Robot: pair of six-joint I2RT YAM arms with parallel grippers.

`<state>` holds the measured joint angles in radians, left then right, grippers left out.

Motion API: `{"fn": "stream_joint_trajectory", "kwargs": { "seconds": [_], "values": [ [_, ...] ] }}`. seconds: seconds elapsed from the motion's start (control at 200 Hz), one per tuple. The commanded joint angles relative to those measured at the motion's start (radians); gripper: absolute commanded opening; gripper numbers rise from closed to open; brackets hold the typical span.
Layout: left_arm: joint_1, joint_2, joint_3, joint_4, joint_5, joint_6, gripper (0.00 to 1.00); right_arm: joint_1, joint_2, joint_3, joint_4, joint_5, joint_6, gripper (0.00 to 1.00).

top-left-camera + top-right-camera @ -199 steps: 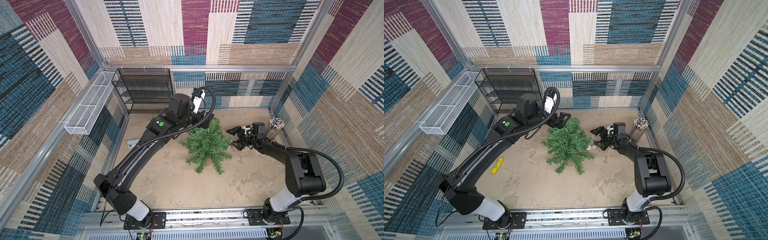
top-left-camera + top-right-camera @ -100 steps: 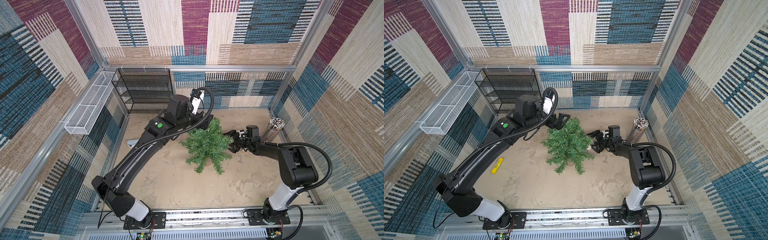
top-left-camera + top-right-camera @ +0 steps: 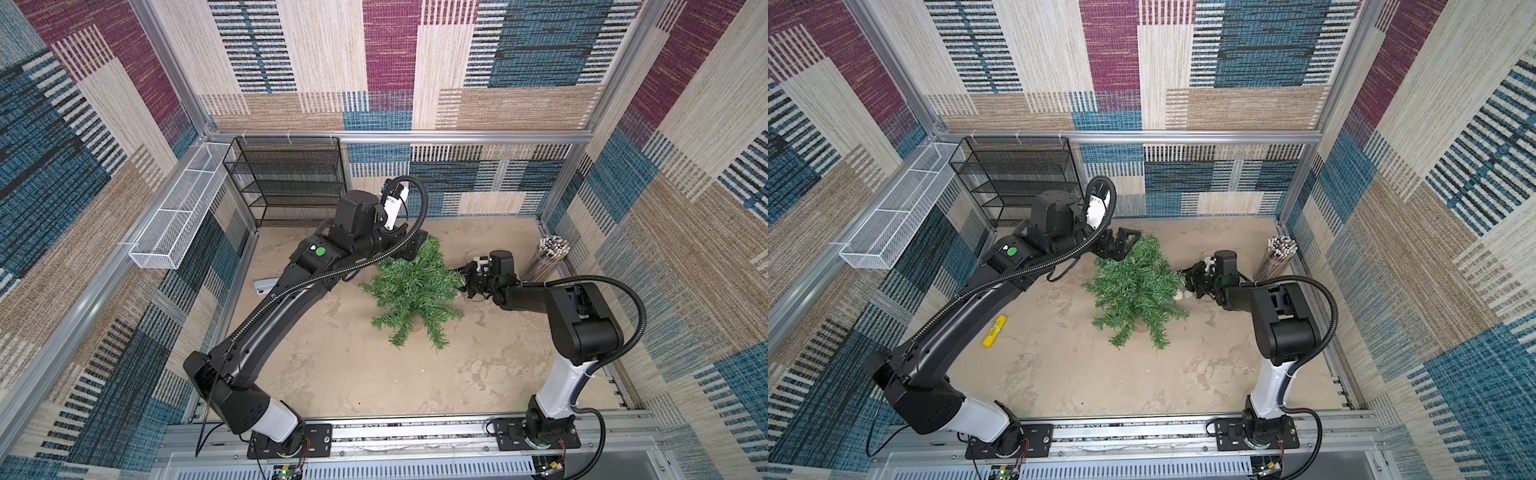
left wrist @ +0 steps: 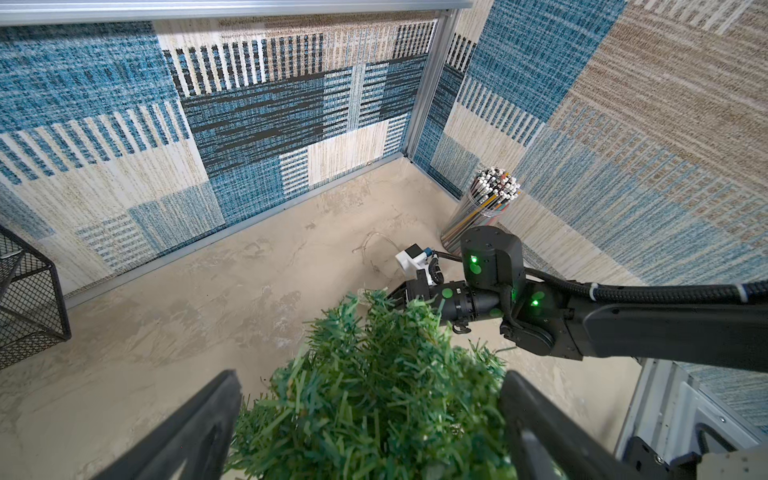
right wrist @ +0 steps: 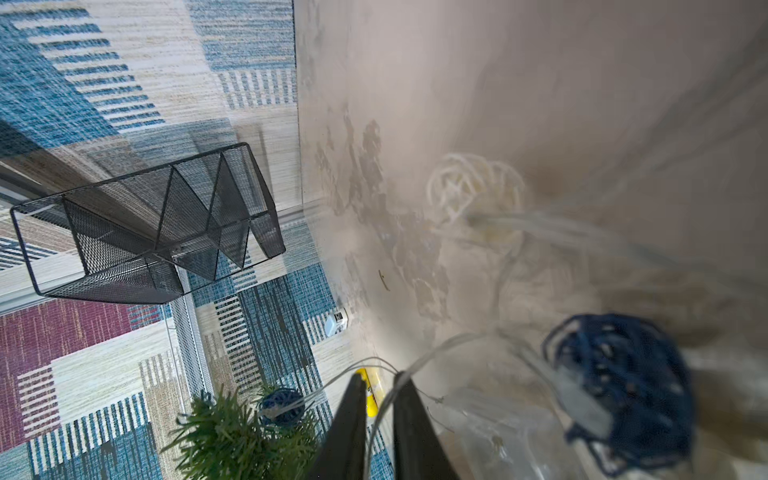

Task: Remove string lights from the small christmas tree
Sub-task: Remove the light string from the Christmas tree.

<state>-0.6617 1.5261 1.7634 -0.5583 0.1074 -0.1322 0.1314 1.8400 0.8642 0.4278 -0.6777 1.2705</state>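
Here, your right gripper (image 5: 380,384) is closing on the thin wire of the string lights (image 5: 619,395), just beside the small christmas tree (image 3: 413,286) mid-table. Your left gripper (image 4: 370,419) stands wide open, straddling the treetop branches, holding nothing.

Small christmas tree (image 3: 413,291) mid-table, between left tool (image 3: 1118,244) and right tool (image 3: 1192,281).
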Motion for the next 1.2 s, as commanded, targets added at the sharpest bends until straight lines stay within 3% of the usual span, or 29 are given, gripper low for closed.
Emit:
{"fn": "stream_joint_trajectory", "kwargs": {
  "seconds": [0.0,0.346,0.661,0.992,1.197],
  "values": [
    [0.002,-0.005,-0.005,0.023,-0.003,-0.020,0.99,0.000,-0.007,-0.011,0.130,0.023,0.013,0.00],
    [0.005,0.006,-0.006,0.021,0.009,-0.043,0.98,-0.012,-0.066,0.007,0.122,0.012,-0.053,0.00],
    [0.005,0.020,0.007,0.006,-0.005,-0.027,0.98,-0.010,-0.183,0.091,-0.154,0.090,-0.263,0.00],
    [0.005,0.026,0.004,-0.001,0.005,-0.023,0.98,-0.010,-0.261,0.114,-0.321,0.190,-0.399,0.00],
    [0.005,0.010,-0.013,0.003,0.002,-0.021,0.98,-0.048,-0.191,0.230,-0.442,0.288,-0.523,0.00]
  ]
}}
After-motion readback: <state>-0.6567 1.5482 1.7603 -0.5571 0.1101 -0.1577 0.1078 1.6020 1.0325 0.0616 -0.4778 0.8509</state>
